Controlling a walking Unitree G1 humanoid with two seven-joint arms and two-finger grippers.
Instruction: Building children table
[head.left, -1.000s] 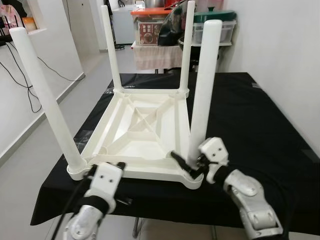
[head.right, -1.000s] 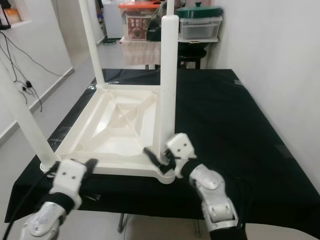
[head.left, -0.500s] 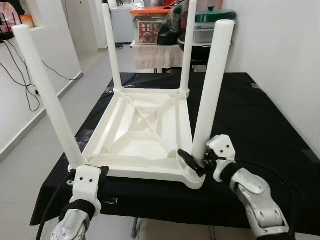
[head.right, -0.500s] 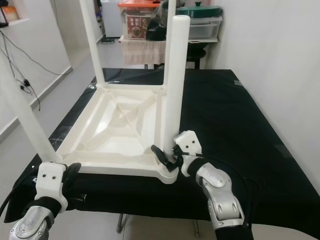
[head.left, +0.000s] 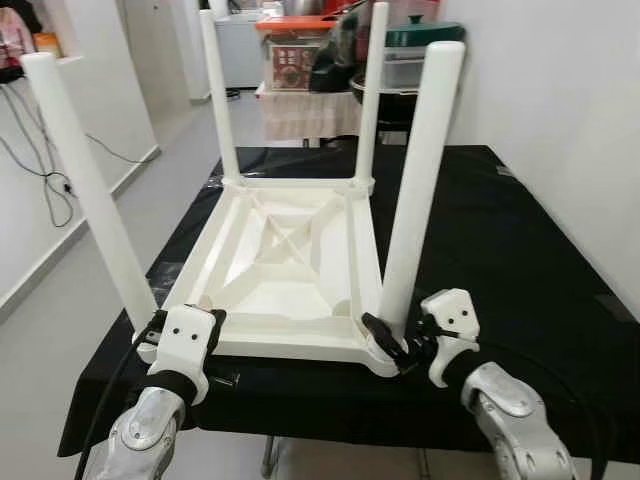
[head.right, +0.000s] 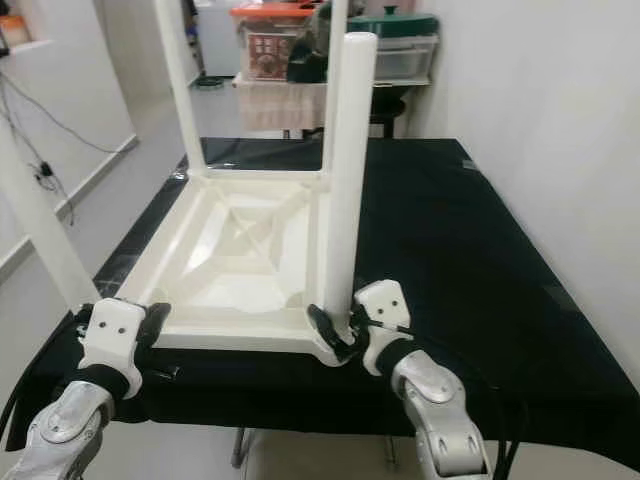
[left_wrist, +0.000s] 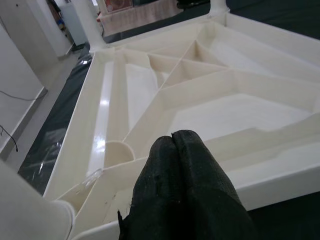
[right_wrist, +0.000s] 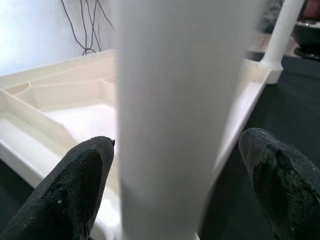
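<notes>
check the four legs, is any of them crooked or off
None of the four legs of the upturned children's table looks crooked. The right end effector straddles the near-right leg.

Table leg stands between the right pincer fingers (both clear).

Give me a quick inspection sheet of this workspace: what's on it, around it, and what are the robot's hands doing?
Surface: black tablecloth over a table.
Job's things: white children's table upside down, four legs up.
Clutter: nothing seen on the cloth.
Tools: right tool open, fingers either side of the near right leg; left tool shut, at the near left corner.
Cables: wall cables at left.
Surroundings: storage boxes and a lidded pot behind; white wall at right.
</notes>
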